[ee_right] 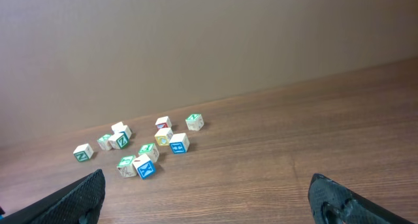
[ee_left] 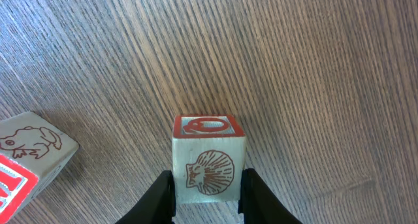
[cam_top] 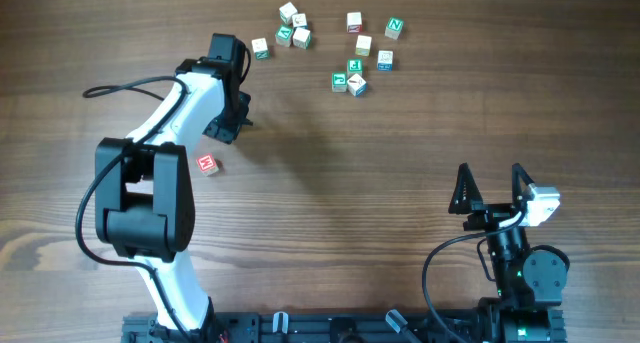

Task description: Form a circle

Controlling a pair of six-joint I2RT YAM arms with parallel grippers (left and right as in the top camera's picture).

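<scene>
In the left wrist view, a pale wooden cube (ee_left: pixel 209 162) with a red-framed top and a red shell drawing is held just above the table. My left gripper (ee_left: pixel 208 188) is shut on it, one black finger pressed to each side. From overhead, the left gripper (cam_top: pixel 236 121) hides this cube. Several more letter cubes lie scattered at the far side in two loose groups (cam_top: pixel 290 30) (cam_top: pixel 362 58), not in a ring; the right wrist view shows them too (ee_right: pixel 145 152). My right gripper (cam_top: pixel 492 191) stands open and empty near the front right.
A lone red-faced cube (cam_top: pixel 207 164) lies beside the left arm's elbow. Another cube, with a frog drawing and a red face (ee_left: pixel 29 155), lies just left of the held one. The left arm's black cable (cam_top: pixel 120 86) loops over the table.
</scene>
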